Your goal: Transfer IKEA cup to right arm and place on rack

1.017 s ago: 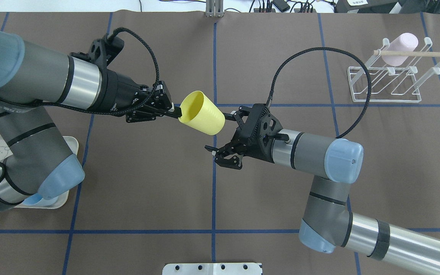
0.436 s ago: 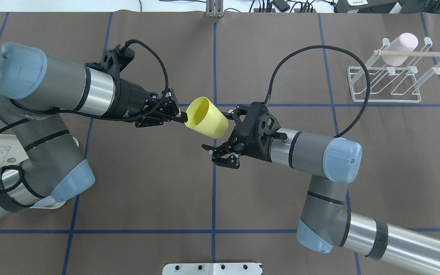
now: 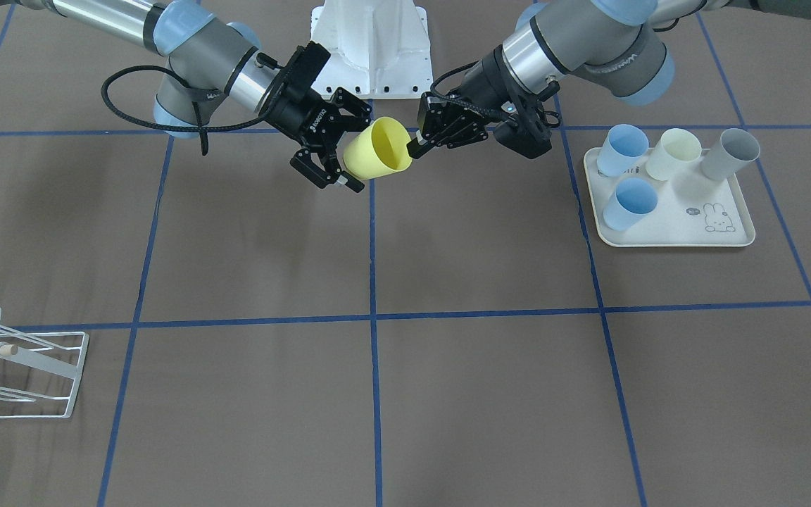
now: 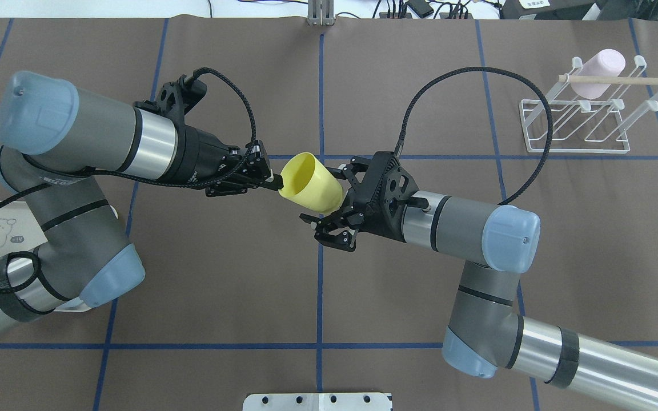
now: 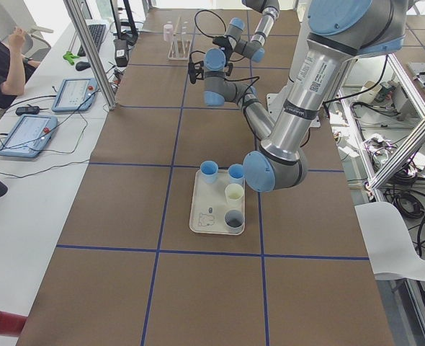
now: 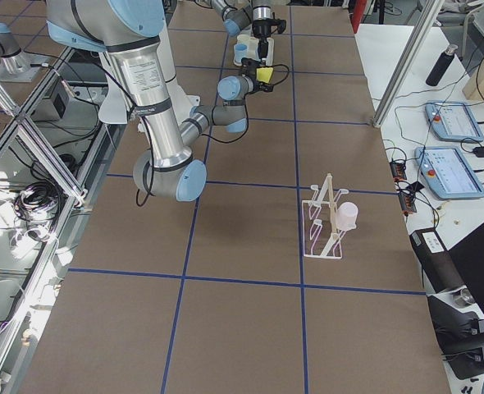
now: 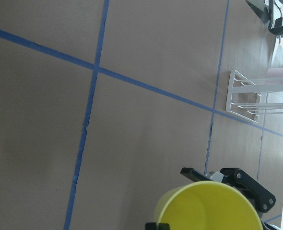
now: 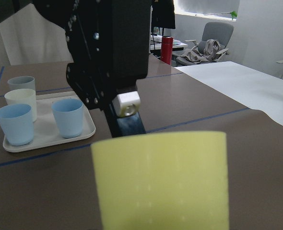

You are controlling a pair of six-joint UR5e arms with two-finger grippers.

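Now the left gripper (image 4: pixel 273 182), clamped on the rim of the yellow cup (image 4: pixel 311 185), has lowered it slightly, so its base lies between the wide-spread, empty fingers of the right gripper (image 4: pixel 324 194), ready for closing.

Overhead looks down from six o'clock, front camera from twelve, sides from three and nine; all share the desk (image 4: pixel 220 274).

Matt yellow plastic cup (image 4: pixel 311 184); white-coated wire rack (image 4: pixel 577 150)
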